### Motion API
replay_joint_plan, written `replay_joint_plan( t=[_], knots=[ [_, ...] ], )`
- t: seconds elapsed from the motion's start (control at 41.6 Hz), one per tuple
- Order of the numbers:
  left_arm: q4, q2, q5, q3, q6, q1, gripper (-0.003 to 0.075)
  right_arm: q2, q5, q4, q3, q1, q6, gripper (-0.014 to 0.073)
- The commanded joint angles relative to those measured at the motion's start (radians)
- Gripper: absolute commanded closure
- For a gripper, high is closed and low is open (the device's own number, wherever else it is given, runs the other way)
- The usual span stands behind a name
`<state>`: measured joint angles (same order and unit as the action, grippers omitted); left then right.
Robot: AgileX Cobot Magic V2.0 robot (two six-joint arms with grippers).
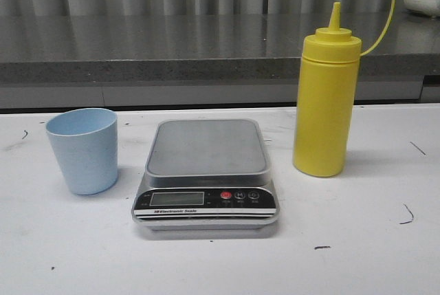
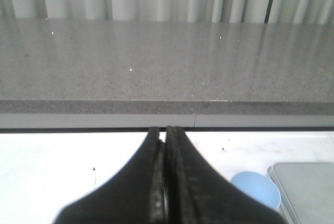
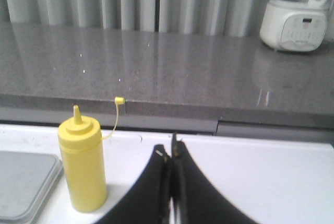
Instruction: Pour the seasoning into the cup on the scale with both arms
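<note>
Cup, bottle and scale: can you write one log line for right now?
cup: left of scale, on table | bottle: right, upright, uncapped | left pincer: shut, empty | right pincer: shut, empty

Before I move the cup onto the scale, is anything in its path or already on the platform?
Nothing visible. The cup stands upright on the table just left of the scale, with bare tabletop between them, and the platform is bare. The bottle stands on the scale's far right side, out of that path.
</note>
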<state>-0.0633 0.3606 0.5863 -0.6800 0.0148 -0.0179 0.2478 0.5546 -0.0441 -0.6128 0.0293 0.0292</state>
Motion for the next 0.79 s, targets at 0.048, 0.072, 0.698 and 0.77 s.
replay_joint_plan(
  t=[0.048, 0.072, 0.698, 0.77],
  knots=[
    [-0.01, 0.078, -0.04, -0.036, -0.005, -0.001, 0.074, 0.109, -0.01, -0.001, -0.043, -0.006, 0.006, 0.0662],
    [-0.015, 0.086, -0.039, -0.036, -0.005, -0.001, 0.074, 0.131, -0.01, -0.001, -0.043, -0.006, 0.006, 0.0662],
    [-0.033, 0.161, -0.026, -0.036, -0.005, -0.001, 0.0736, 0.335, 0.035, 0.004, -0.037, -0.006, 0.009, 0.0572],
    [-0.033, 0.161, -0.025, -0.036, -0.005, -0.001, 0.0688, 0.337, 0.035, 0.011, -0.037, -0.006, 0.009, 0.0425]
  ],
)
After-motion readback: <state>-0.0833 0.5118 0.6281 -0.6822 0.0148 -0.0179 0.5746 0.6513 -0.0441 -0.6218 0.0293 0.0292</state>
